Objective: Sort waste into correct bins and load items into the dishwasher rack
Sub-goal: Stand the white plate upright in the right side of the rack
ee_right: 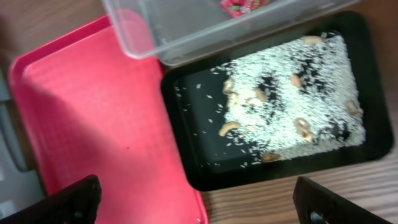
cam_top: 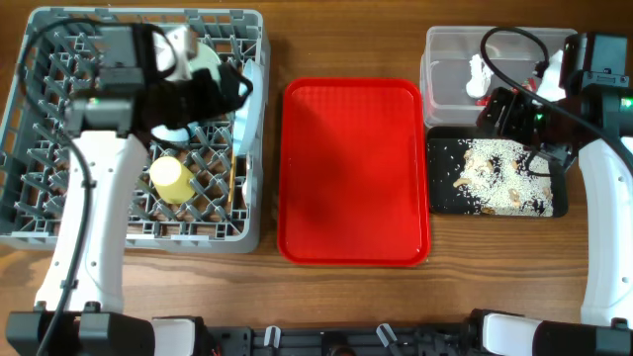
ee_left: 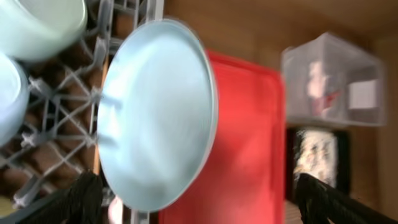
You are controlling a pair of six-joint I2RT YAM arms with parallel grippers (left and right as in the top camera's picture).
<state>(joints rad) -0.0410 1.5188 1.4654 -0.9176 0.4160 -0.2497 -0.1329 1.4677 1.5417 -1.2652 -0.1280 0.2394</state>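
The grey rack (cam_top: 40, 213) at the left holds a yellow cup (cam_top: 170, 178), two pale blue-green bowls (ee_left: 37, 25) (ee_left: 9, 93) and a white plate (ee_left: 155, 112) standing on edge near its right wall. My left gripper (cam_top: 232, 91) is open, its fingers wide on either side of the plate's upper edge. The clear tub (cam_top: 445, 59) holds the red wrapper (cam_top: 479, 99) and the white scrap (cam_top: 477, 71). The black tray (cam_top: 442, 198) holds rice scraps (cam_top: 499, 173). My right gripper (cam_top: 502, 114) is open and empty above the black tray's corner (ee_right: 205, 208).
The red serving tray (cam_top: 353, 168) lies between the rack and the bins, with nothing on it. A thin wooden stick (cam_top: 231, 183) stands in the rack by the cup. The wooden table (cam_top: 267, 40) shows around everything.
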